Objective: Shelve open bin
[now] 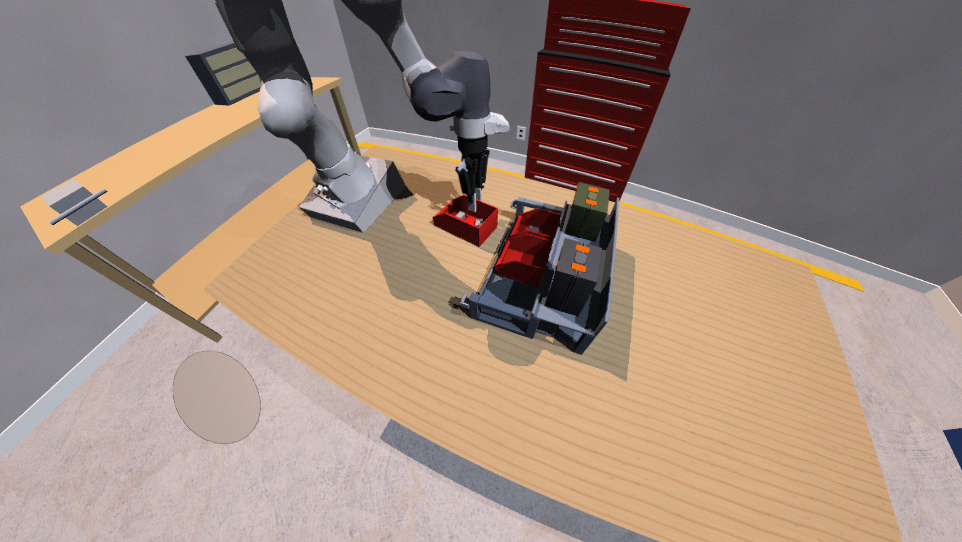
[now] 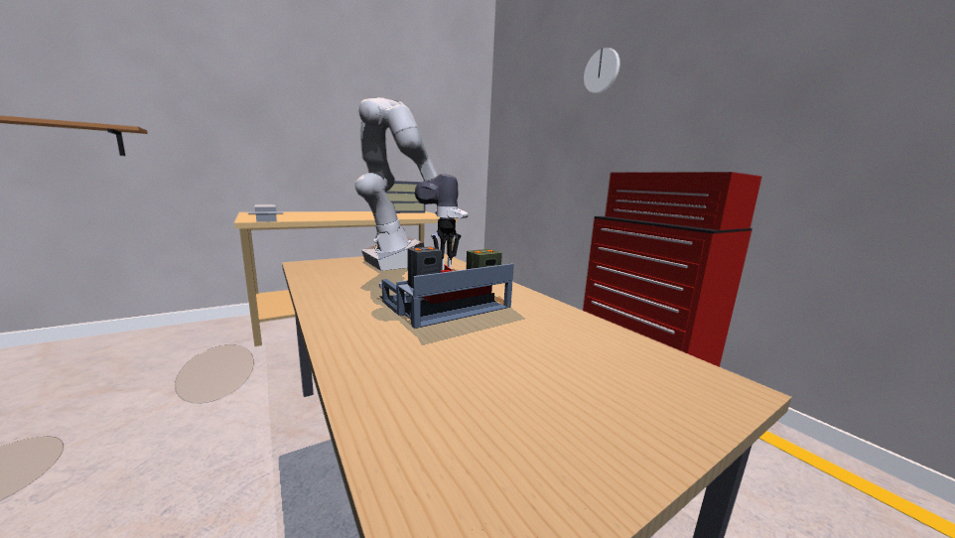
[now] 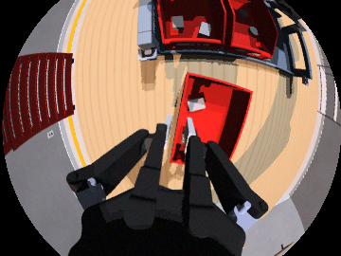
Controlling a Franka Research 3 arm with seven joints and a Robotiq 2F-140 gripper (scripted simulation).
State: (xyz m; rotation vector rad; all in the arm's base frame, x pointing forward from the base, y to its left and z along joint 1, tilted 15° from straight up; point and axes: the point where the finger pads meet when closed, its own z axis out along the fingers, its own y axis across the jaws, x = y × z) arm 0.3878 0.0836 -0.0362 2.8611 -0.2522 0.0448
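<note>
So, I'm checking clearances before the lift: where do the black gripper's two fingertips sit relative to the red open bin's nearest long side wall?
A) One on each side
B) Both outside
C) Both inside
A: the wrist view shows the black gripper's fingertips straddling the red open bin's wall.
</note>
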